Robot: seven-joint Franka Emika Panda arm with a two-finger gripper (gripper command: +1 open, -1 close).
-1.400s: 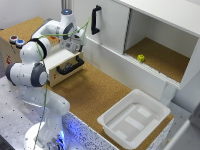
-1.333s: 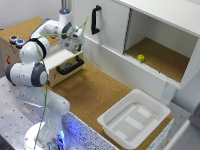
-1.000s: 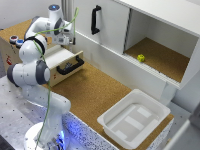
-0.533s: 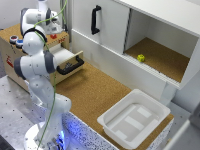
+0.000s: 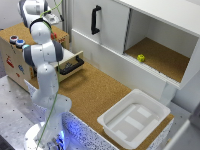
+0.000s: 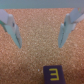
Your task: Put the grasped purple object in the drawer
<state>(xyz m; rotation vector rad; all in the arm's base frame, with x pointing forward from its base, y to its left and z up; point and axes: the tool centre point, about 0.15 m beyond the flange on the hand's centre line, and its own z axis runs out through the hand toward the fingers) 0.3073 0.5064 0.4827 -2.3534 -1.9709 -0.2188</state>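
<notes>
**Operator:** Starting big: there is cork below the tool (image 6: pixel 39 45), and the box (image 5: pixel 10 55) is at the arm's side. The drawer (image 5: pixel 70 64) stands pulled out of the box, lower than the wrist as far as I can judge.

**Spotter:** And the tool itself?

**Operator:** Released. In the wrist view the fingers (image 6: pixel 11 30) are spread wide with nothing between them. The purple block (image 6: pixel 52 75) lies flat on cork under the tool, outside the gap and touching neither finger.

**Spotter:** So it's not in hand. How would you run the step?

**Operator:** I judge the block has to be gripped before anything else. I'd centre the gap over it, come straight down, close across two flat faces and check it sits square. Then I'd lift well clear of the drawer front and handle, travel over the open tray, lower it and let go.

**Spotter:** What can't you see?

**Operator:** I can't tell whether that cork is the bench or the box top. In the exterior view the arm covers part of the drawer, its inside is white, and I can't pick out the tool. The block is cut off at the wrist picture's edge.
</notes>
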